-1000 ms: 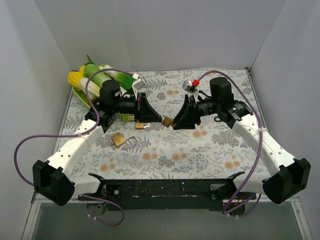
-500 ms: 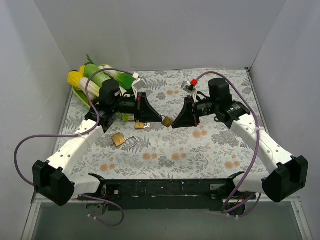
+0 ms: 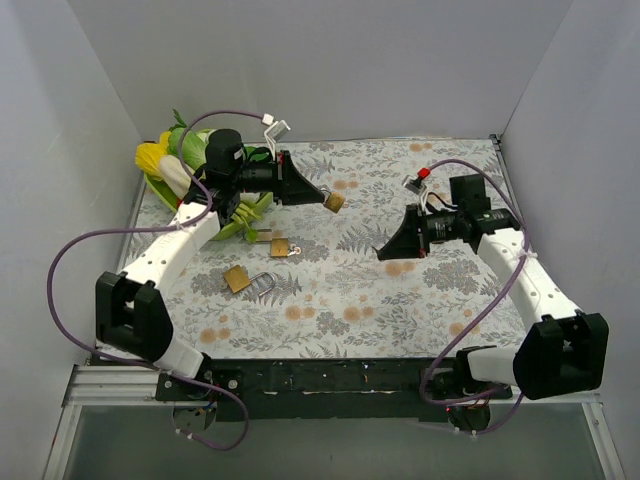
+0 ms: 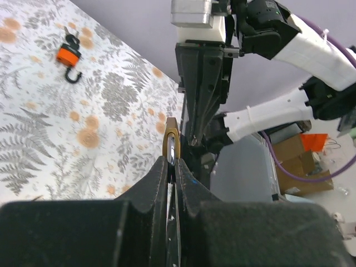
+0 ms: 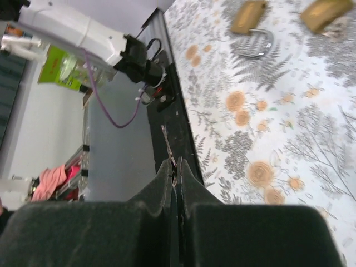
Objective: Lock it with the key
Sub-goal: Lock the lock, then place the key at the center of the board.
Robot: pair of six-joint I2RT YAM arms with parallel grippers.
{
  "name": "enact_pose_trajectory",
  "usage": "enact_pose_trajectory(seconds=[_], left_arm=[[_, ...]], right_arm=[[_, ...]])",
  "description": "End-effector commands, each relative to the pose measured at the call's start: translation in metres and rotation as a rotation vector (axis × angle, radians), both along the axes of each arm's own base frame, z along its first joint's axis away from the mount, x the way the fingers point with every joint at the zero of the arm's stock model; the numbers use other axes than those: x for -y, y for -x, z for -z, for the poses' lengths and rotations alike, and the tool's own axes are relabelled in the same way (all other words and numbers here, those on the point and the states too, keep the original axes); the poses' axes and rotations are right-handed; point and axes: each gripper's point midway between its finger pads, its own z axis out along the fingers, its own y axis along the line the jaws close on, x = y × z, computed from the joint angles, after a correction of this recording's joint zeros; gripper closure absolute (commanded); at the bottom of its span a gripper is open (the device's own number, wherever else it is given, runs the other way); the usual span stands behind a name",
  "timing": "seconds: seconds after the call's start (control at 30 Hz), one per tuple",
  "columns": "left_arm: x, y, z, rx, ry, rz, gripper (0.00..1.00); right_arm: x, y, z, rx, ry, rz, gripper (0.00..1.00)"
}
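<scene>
My left gripper is shut on a small brass padlock and holds it above the floral mat, back left of centre. In the left wrist view the padlock sticks out edge-on from the closed fingertips. My right gripper is at mid-right, well apart from the padlock. It is shut on a thin metal key that pokes out between its fingertips. The key is too small to make out in the top view.
A brass padlock with an open shackle and another brass padlock lie on the mat's left; both show in the right wrist view. An orange padlock with keys lies farther back. Toy vegetables fill the back left corner.
The two grippers were tip to tip at the centre. My left arm has swung back with the padlock, and my right arm has drawn back right with the key.
</scene>
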Motion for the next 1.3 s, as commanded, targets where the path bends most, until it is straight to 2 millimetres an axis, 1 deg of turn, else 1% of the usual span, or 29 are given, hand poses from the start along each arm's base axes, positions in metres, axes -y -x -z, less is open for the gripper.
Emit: enact_pose_trajectory(seconds=[0.0,0.03,0.07,0.1,0.13,0.17,0.2,0.23,0.27,0.3,0.33,0.43,0.47,0.53,0.57,0.6,0.67,0.7,0.73,0.77,0.8,0.83,0.9,0.97,1.0,1.03,1.13,1.23,1.27], left_arm=[[0.014,-0.021,-0.015,0.09,0.025,0.0,1.0],[0.02,-0.023,-0.014,0.097,0.019,0.006,1.0],[0.032,-0.018,-0.009,0.097,0.009,0.03,1.0],[0.041,-0.022,0.0,0.097,-0.011,0.014,1.0],[0.052,-0.023,0.013,0.054,-0.038,0.022,1.0],[0.07,-0.012,0.022,0.038,-0.057,0.05,1.0],[0.079,-0.014,0.033,0.017,-0.09,0.033,1.0],[0.092,-0.014,0.047,-0.012,-0.115,0.043,1.0],[0.107,-0.002,0.054,-0.02,-0.132,0.074,1.0],[0.114,-0.001,0.063,-0.034,-0.153,0.073,1.0],[0.123,-0.006,0.082,-0.071,-0.189,0.042,1.0],[0.154,0.013,0.108,-0.163,-0.232,0.05,1.0],[0.163,0.016,0.128,-0.202,-0.262,0.053,1.0],[0.183,0.028,0.14,-0.202,-0.29,0.048,1.0],[0.198,0.039,0.15,-0.214,-0.323,0.024,1.0],[0.209,0.037,0.16,-0.248,-0.339,0.005,1.0],[0.225,0.041,0.174,-0.359,-0.363,-0.037,1.0],[0.235,0.038,0.19,-0.393,-0.38,-0.04,1.0],[0.242,0.037,0.194,-0.414,-0.384,-0.054,1.0],[0.249,0.042,0.2,-0.427,-0.395,-0.061,1.0],[0.257,0.038,0.213,-0.452,-0.396,-0.1,1.0],[0.266,0.043,0.212,-0.455,-0.383,-0.1,1.0],[0.28,0.04,0.214,-0.482,-0.352,-0.14,1.0],[0.295,0.045,0.225,-0.496,-0.357,-0.15,1.0],[0.302,0.043,0.221,-0.487,-0.325,-0.153,1.0],[0.307,0.043,0.231,-0.51,-0.325,-0.166,1.0],[0.318,0.038,0.23,-0.529,-0.271,-0.178,1.0],[0.328,0.036,0.238,-0.534,-0.258,-0.188,1.0],[0.33,0.036,0.246,-0.548,-0.259,-0.185,1.0]], right_arm=[[0.042,-0.009,0.012,-0.064,0.033,0.099,0.99],[0.054,-0.021,0.018,0.027,0.082,0.124,0.99],[0.064,-0.028,0.027,0.032,0.122,0.14,0.99],[0.085,-0.032,0.033,-0.017,0.153,0.211,0.99],[0.1,-0.038,0.044,0.021,0.213,0.234,0.99],[0.112,-0.043,0.052,0.005,0.243,0.268,0.99],[0.134,-0.054,0.058,0.008,0.277,0.344,0.99],[0.149,-0.058,0.067,0.01,0.324,0.383,0.99],[0.161,-0.06,0.075,-0.001,0.351,0.416,0.99],[0.18,-0.063,0.082,-0.01,0.382,0.476,0.99],[0.194,-0.065,0.091,-0.003,0.438,0.502,0.99],[0.227,-0.06,0.115,-0.007,0.542,0.571,0.99],[0.233,-0.059,0.121,0.011,0.572,0.573,0.99],[0.244,-0.048,0.138,-0.01,0.628,0.585,0.99],[0.249,-0.05,0.141,0.02,0.652,0.593,0.99],[0.251,-0.044,0.151,0.01,0.671,0.591,0.99],[0.262,-0.045,0.16,0.028,0.728,0.612,0.99],[0.266,-0.043,0.164,0.028,0.74,0.612,0.99],[0.268,-0.038,0.172,0.005,0.762,0.608,0.99],[0.269,-0.037,0.177,-0.009,0.766,0.605,0.99],[0.27,-0.035,0.181,-0.023,0.769,0.606,0.99],[0.271,-0.033,0.184,-0.039,0.779,0.605,0.99],[0.277,-0.035,0.188,-0.044,0.8,0.619,0.99],[0.287,-0.037,0.191,-0.052,0.838,0.643,0.99],[0.29,-0.038,0.192,-0.055,0.849,0.652,0.99],[0.296,-0.04,0.194,-0.056,0.874,0.664,0.99],[0.304,-0.04,0.201,-0.078,0.902,0.687,0.99],[0.305,-0.038,0.208,-0.106,0.909,0.715,0.99],[0.307,-0.041,0.209,-0.096,0.91,0.729,0.99]])
